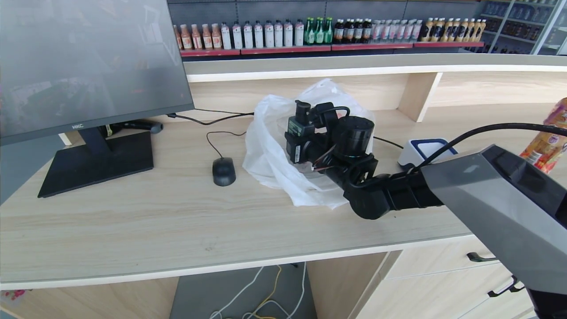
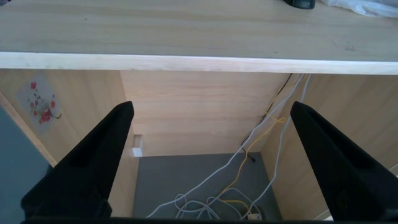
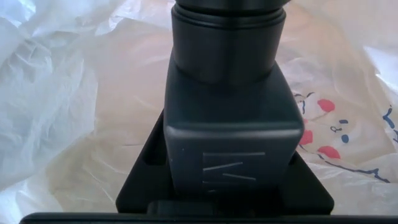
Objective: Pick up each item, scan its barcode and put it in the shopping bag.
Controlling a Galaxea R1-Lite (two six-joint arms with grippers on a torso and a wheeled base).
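One dark bottle (image 3: 227,124) clamped in right gripper (image 3: 225,202), shopping bag (image 1: 266,146) just beneath; drop pending. Orange bottle (image 1: 548,137) off to its right, probably still to scan. Left gripper (image 2: 211,162) wide open, empty.

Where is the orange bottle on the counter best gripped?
The bottle stands upright and slim, so probably close the end effector across its middle, coming in level from the near side. The scanner sits to its left, and its base is hidden behind the right arm.
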